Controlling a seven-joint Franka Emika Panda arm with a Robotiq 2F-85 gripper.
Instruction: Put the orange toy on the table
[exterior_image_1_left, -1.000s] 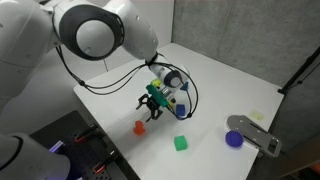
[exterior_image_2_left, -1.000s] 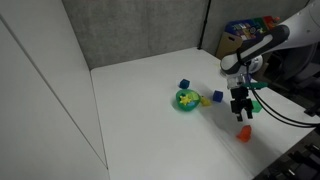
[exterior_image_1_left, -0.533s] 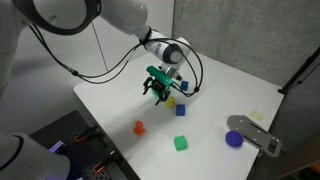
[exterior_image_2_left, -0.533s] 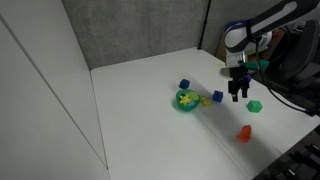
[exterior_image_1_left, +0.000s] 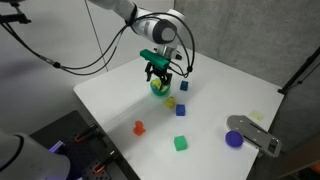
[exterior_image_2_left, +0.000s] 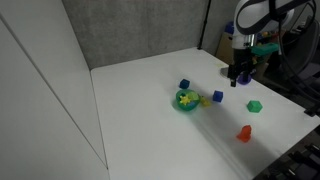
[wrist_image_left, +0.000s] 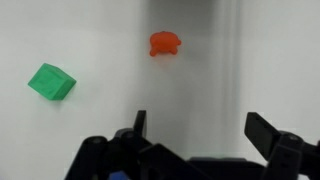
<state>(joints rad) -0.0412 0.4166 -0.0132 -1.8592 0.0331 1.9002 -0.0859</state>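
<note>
The orange toy (exterior_image_1_left: 139, 127) lies alone on the white table (exterior_image_1_left: 215, 105), near its front edge. It also shows in an exterior view (exterior_image_2_left: 243, 133) and at the top of the wrist view (wrist_image_left: 165, 43). My gripper (exterior_image_1_left: 160, 74) is open and empty, raised well above the table. It shows in an exterior view (exterior_image_2_left: 240, 76) too, and in the wrist view (wrist_image_left: 200, 125) with nothing between its fingers.
A green cube (exterior_image_1_left: 181, 143) lies near the orange toy; it shows in the wrist view (wrist_image_left: 51, 81). A yellow piece (exterior_image_1_left: 171, 102), blue cubes (exterior_image_1_left: 181, 111), (exterior_image_2_left: 184, 86), a purple ball (exterior_image_1_left: 234, 139) and a grey object (exterior_image_1_left: 256, 133) stand on the table.
My open gripper has risen away from the orange toy. The toy has stayed where it lies on the table.
</note>
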